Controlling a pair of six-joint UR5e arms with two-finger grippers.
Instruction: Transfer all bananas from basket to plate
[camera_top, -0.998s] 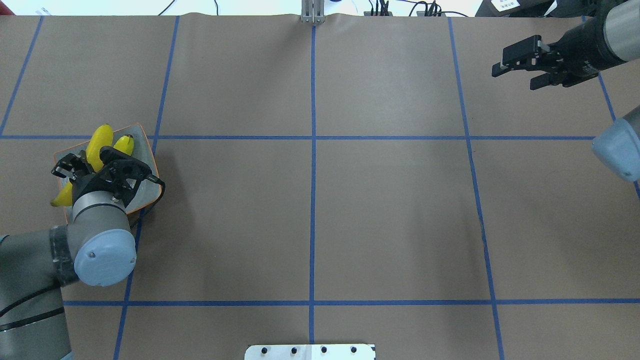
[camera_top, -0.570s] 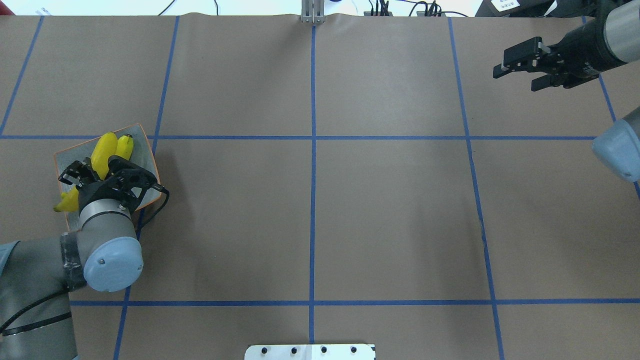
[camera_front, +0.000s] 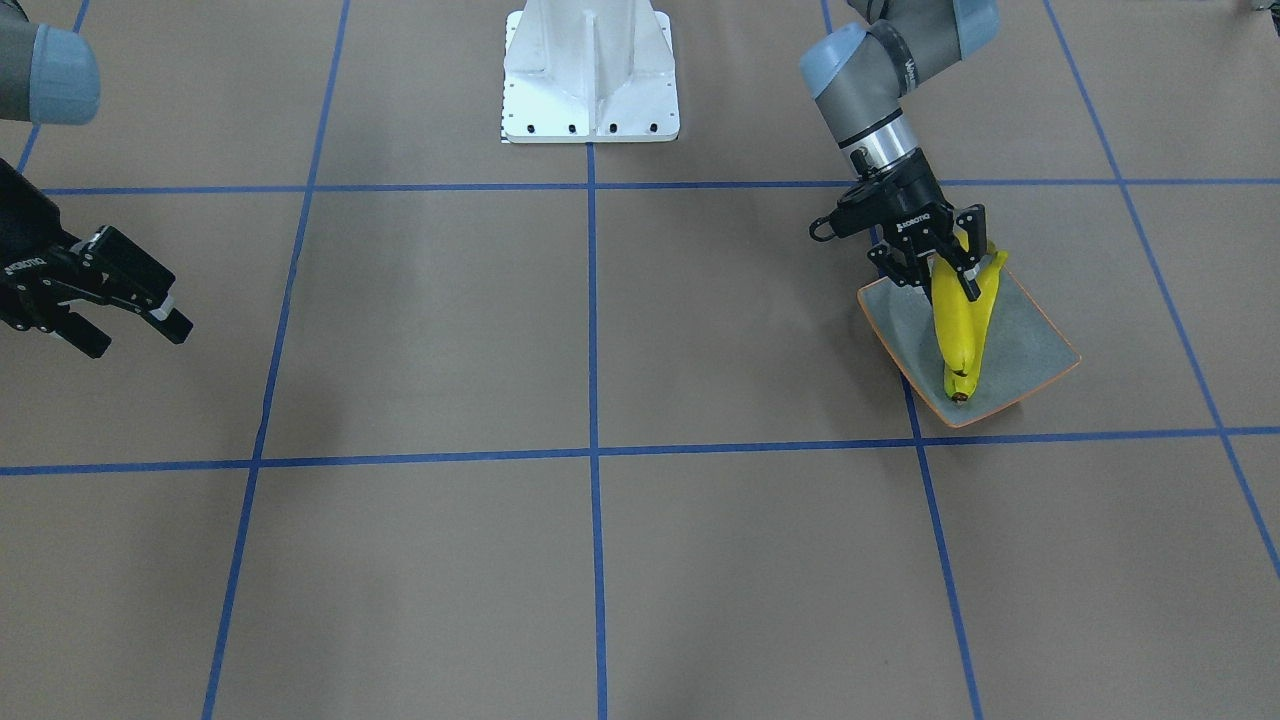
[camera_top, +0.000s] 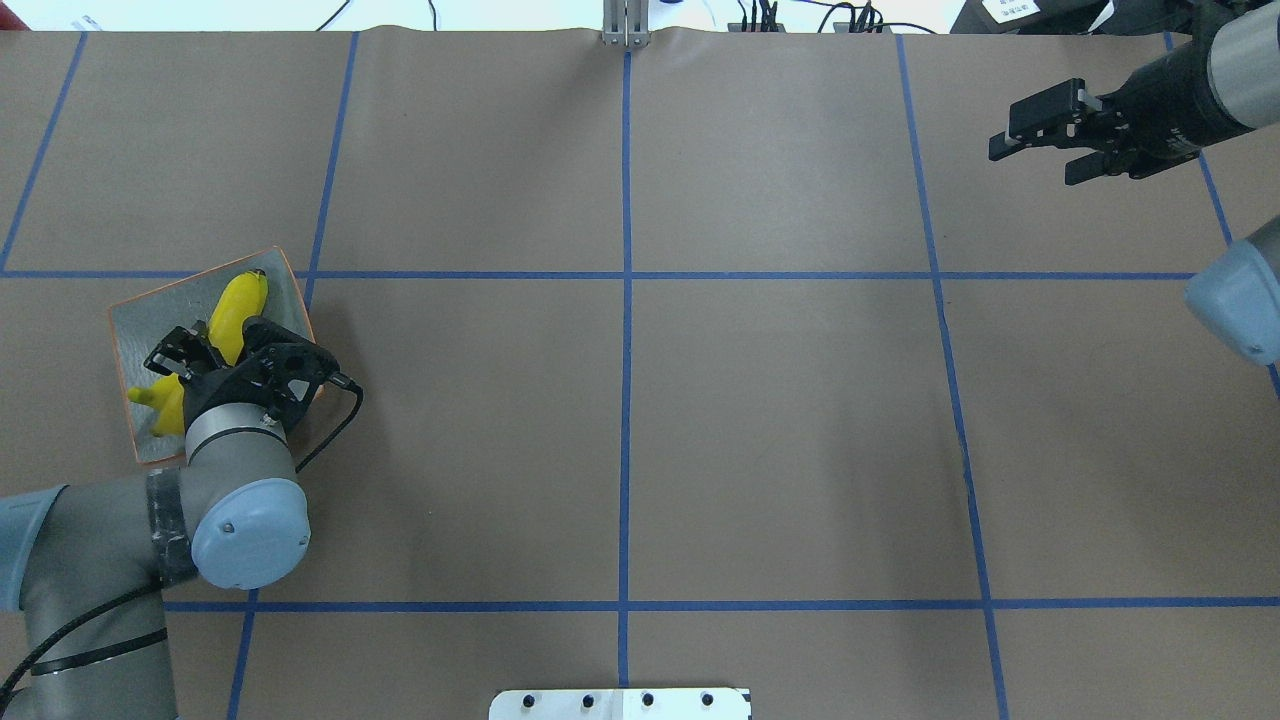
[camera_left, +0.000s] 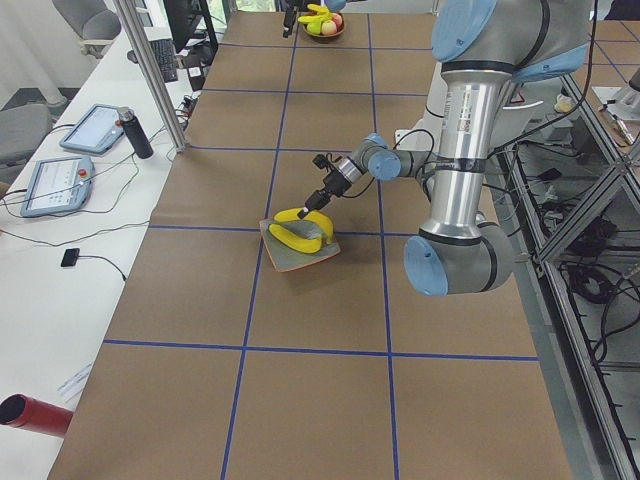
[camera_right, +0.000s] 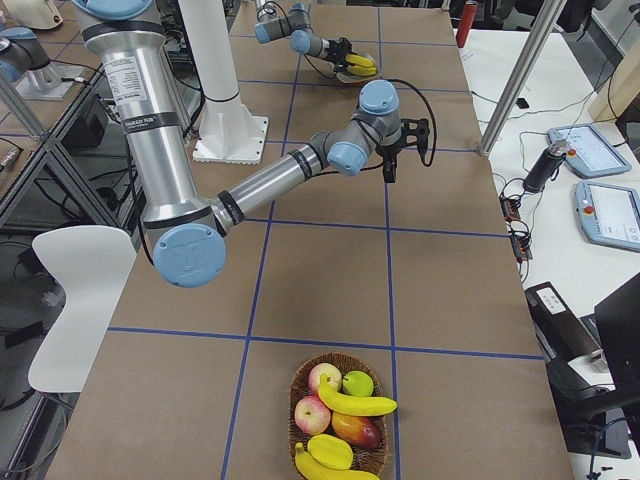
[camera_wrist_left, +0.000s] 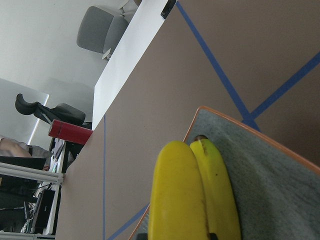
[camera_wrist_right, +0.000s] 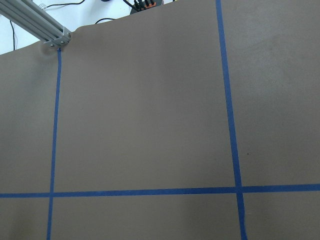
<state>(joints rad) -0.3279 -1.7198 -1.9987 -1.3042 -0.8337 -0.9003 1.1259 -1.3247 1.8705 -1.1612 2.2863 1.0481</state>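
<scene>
**Ana:** Where is the banana that is being moved at this moment?

**Ivo:** It is over the plate (camera_top: 135, 320), which sits in the left half of the worktop, about halfway between the robot's edge and the operators' edge. The left gripper (camera_front: 938, 280) pinches the gripped banana (camera_wrist_left: 175, 200) near its stem end, with one finger pressed against the peel on each side. The rest of the fruit reaches out in front of the jaws, low across the plate.

**Ana:** Why is it held so near the end?

**Ivo:** I think it is so that the long body can go down flat beside the other banana (camera_wrist_left: 220, 195), which lies on the plate. In the left wrist view the two are side by side and touching. I cannot tell whether the gripped one rests there with its full weight.

**Ana:** And the right gripper (camera_top: 1030, 160)?

**Ivo:** Its jaws are spread and hold nothing. It hangs over bare paper toward the far right corner, well apart from the plate. I judge that it waits there so as not to disturb. It is also on the side of the basket (camera_right: 300, 380), which stands at the right end edge.

**Ana:** So the task is not finished?

**Ivo:** No. At least two bananas in the basket (camera_right: 360, 404) lie among other fruit. The next step, I think, is to open the left jaws without rolling the pair over the shallow rim.
</scene>
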